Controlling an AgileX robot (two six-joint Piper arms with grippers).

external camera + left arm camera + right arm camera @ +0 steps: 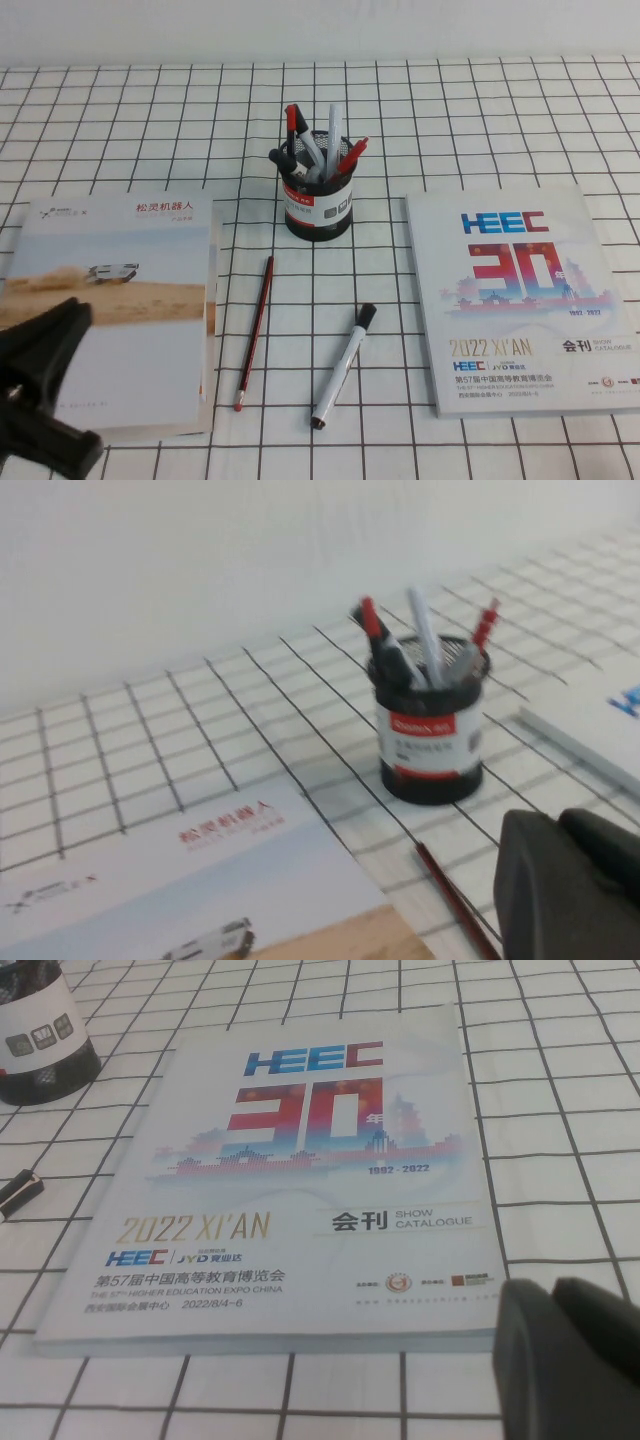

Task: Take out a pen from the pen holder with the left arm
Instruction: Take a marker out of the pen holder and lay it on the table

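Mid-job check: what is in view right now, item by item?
pen holder: one, black mesh, mid-table toward the far side
pens: at least four, red, grey, black, standing in the pen holder
pencil: one, dark red, lying in front of the pen holder
marker: one, white with black cap, lying right of the pencil
booklet: one, white with desert photo, left side
catalogue: one, pale with blue and red print, right side
tablecloth: one, white with black grid, under everything
left gripper: one, black, shut and empty, near left, short of the pen holder
right gripper: one, black, short of the catalogue's near edge
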